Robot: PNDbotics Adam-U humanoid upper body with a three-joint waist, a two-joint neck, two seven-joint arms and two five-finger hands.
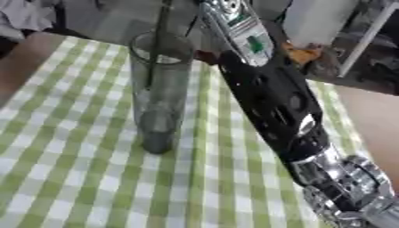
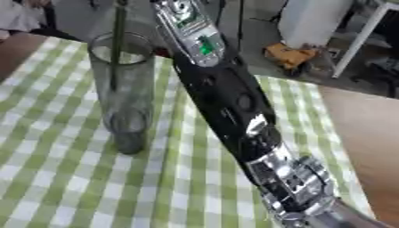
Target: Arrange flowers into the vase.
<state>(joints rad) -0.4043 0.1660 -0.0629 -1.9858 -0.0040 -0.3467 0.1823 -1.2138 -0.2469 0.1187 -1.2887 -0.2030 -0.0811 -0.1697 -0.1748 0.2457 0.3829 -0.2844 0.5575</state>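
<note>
The vase [image 1: 160,95], a tall clear glass cylinder, stood upright on the green-and-white checked tablecloth [image 1: 70,178], to the left of the robot's right arm [image 1: 273,107] and apart from it. That arm entered at the lower right corner, silver at the joint nearest the camera, then black, then silver with a green patch, and ran diagonally up past the vase's rim toward the top edge. Its hand lay beyond the top of both views, so whether it was released, clenched or grasping anything could not be told. A thin dark stem [image 2: 118,44] stood inside the vase, leaning slightly and rising out of the mouth past the top edge of the view; no bloom showed. The left hand appeared in neither view. Farther off, beyond the table's edge, sat an orange object [image 2: 287,55] on the floor beside a white upright piece [image 2: 311,20].
</note>
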